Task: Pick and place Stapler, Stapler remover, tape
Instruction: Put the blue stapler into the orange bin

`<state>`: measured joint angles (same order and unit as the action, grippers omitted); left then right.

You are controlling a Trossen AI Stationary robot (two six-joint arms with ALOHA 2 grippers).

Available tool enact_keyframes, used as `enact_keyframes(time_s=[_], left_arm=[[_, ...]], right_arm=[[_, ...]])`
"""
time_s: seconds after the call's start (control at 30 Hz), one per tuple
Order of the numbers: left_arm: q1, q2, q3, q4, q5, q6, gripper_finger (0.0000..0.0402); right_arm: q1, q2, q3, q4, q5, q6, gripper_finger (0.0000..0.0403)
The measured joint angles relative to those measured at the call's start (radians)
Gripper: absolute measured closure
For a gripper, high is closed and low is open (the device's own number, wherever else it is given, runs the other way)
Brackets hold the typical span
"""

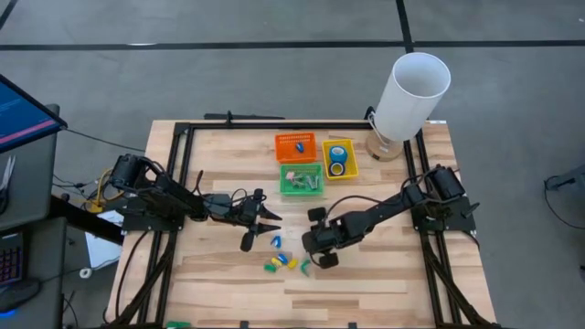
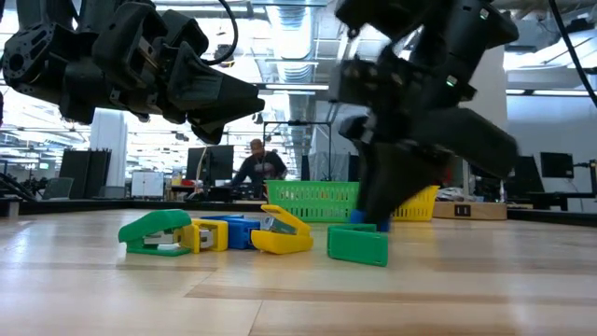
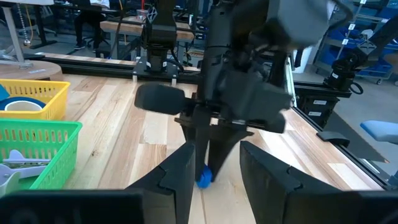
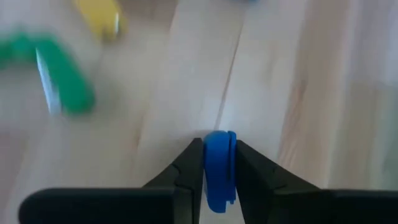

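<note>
My right gripper [image 4: 219, 163] stands over the table's middle, slanting down, shut on a small blue stapler [image 4: 219, 171]. Beside it several little staplers and removers lie flat on the wood: a green one [image 2: 154, 233], a yellow one [image 2: 284, 240] and a green block [image 2: 357, 245]. My left gripper [image 1: 272, 219] hovers level just left of the pile, open, with nothing between its fingers. Two blue rolls of tape [image 1: 336, 162] lie in the yellow basket [image 1: 325, 170]. My right gripper pinches the blue stapler's two flat sides [image 4: 217, 149] between its two fingers. The fingers come from above, slanting down from the table's right. The stapler stands on edge between them, its lower end [image 3: 204, 178] at the table top; whether it is lifted clear I cannot tell.
An orange basket [image 1: 295, 146] and a green basket [image 1: 302, 179] stand beside the yellow one at the far middle. A tall white cylinder [image 1: 411, 96] stands at the far right corner. Bare wood lies along the near edge. A person [image 2: 256, 168] sits in the room behind.
</note>
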<state>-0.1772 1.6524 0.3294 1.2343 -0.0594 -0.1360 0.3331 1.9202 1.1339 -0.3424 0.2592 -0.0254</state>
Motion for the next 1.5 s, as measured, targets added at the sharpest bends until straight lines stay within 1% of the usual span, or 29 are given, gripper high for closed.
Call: enact_keyframes(time_s=[0.1,0.2,0.33,0.47,0.53,0.6,0.7,0.8,0.9,0.97,1.03,1.17,1.2,1.23,1.3,1.37,1.43,1.5], left_arm=[[0.0,0.0,0.0,0.0,0.0,0.0,0.0284],[0.0,0.0,0.0,-0.004,0.0,0.0,0.0284],[-0.001,0.0,0.0,-0.005,0.032,0.03,0.0284],[-0.002,0.0,0.0,-0.004,0.06,0.068,0.0284],[-0.002,0.0,0.0,-0.007,0.06,0.087,0.0284],[-0.002,0.0,0.0,-0.019,0.051,0.103,0.0284],[-0.002,0.013,0.002,-0.022,0.043,0.105,0.0284],[-0.002,0.05,0.002,-0.008,0.042,0.105,0.0284],[-0.001,0.103,0.014,0.045,0.042,0.105,0.0284],[-0.001,0.137,0.041,0.068,0.052,0.102,0.0284],[-0.005,0.159,0.065,0.066,0.069,0.093,0.0284],[-0.024,0.184,0.12,0.069,0.076,0.086,0.0284],[-0.027,0.184,0.136,0.065,0.075,0.086,0.0284],[-0.029,0.186,0.147,0.073,0.066,0.084,0.0284],[-0.034,0.182,0.16,0.067,0.043,0.075,0.0284],[-0.034,0.189,0.19,0.069,0.037,0.074,0.0284],[-0.034,0.189,0.205,0.066,0.03,0.074,0.0284],[-0.031,0.205,0.236,0.068,-0.005,0.072,0.0284]], right_arm=[[-0.013,0.0,0.0,0.09,0.011,-0.029,0.0339],[-0.032,-0.006,0.0,0.171,0.03,-0.026,0.0339],[-0.05,-0.011,0.003,0.242,0.031,-0.019,0.0339],[-0.047,-0.011,0.038,0.249,0.02,-0.019,0.0339],[-0.043,-0.012,0.044,0.249,-0.026,-0.03,0.0339],[-0.038,-0.011,0.047,0.242,-0.042,-0.035,0.0339],[-0.031,-0.026,0.05,0.232,-0.024,-0.037,0.0343],[-0.032,-0.041,0.052,0.224,-0.017,-0.032,0.0347],[-0.029,-0.081,0.052,0.197,-0.017,-0.014,0.0351],[-0.019,-0.123,0.051,0.137,-0.011,0.003,0.0352],[-0.007,-0.149,0.05,0.135,-0.009,0.016,0.0352],[0.033,-0.226,0.019,0.163,0.051,0.017,0.0353],[0.046,-0.248,0.01,0.15,0.072,0.026,0.0354],[0.061,-0.275,-0.001,0.102,0.1,0.036,0.0354],[0.09,-0.31,-0.002,0.052,0.168,0.068,0.0354],[0.13,-0.352,-0.011,0.02,0.262,0.093,0.0354],[0.163,-0.385,-0.038,0.069,0.338,0.085,0.0354],[0.19,-0.417,-0.101,0.109,0.396,0.074,0.0354]])
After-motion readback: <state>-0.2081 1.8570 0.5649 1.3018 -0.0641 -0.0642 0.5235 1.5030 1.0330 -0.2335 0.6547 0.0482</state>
